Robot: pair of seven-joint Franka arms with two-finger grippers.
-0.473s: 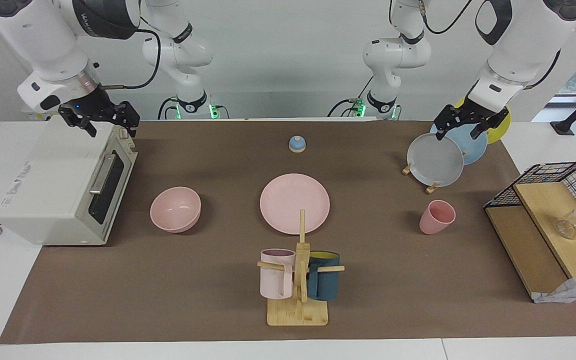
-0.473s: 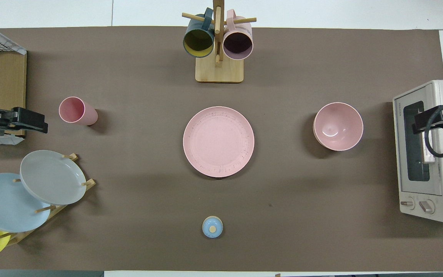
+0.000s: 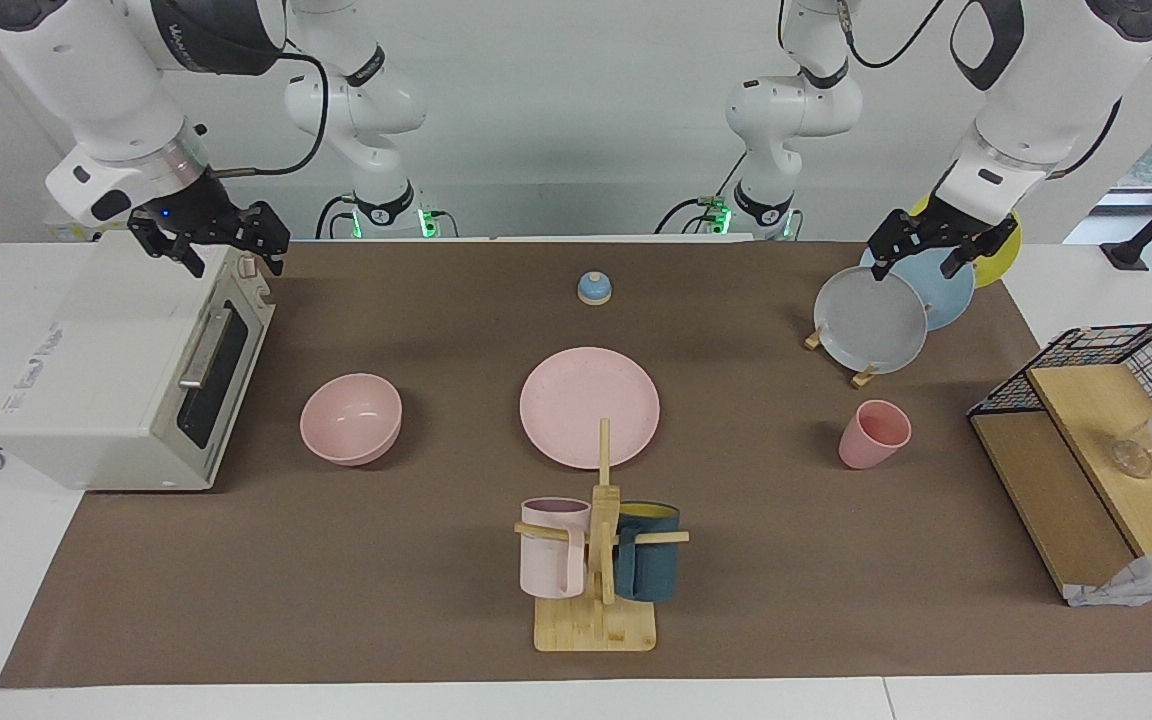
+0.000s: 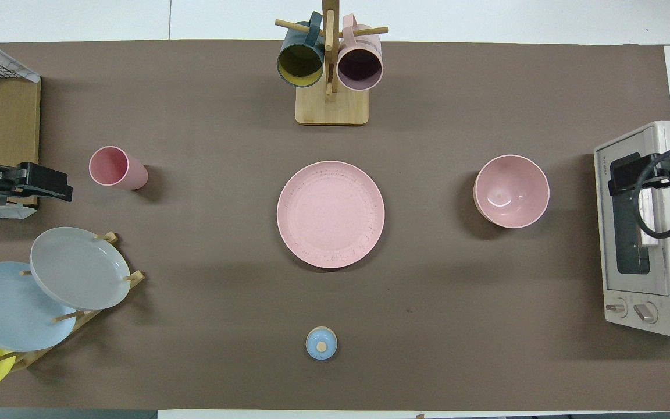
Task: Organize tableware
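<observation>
The pink plate (image 3: 590,407) is lying flat in the middle of the brown surface (image 3: 386,600), with nothing on it. The pink bowl (image 3: 351,418) is sitting upright toward the right arm's end of the surface, about level with the plate and well apart from it, near the front of the white toaster oven (image 3: 126,370). The pink cup (image 3: 874,434) is standing toward the left arm's end, also well apart from the plate, leaning slightly with its mouth facing up. The right tool (image 3: 219,245) is hanging in the air over the toaster oven's top edge, holding nothing, and its fingers are standing apart. The left tool (image 3: 924,247) is hovering just beyond the rack of plates, where a grey plate (image 3: 876,322), a blue plate (image 3: 941,288) and a yellow plate (image 3: 998,262) are leaning one against the next; its fingers are standing apart and it is gripping nothing. A small blue bell (image 3: 595,288) is sitting nearer to the robots than the pink plate. Farther from the robots than the plate, a wooden mug stand (image 3: 596,610) is carrying a pale pink mug (image 3: 553,548) and a dark teal mug (image 3: 648,565). A wire shelf (image 3: 1096,440) with wooden boards is sitting at the left arm's end of the surface.
</observation>
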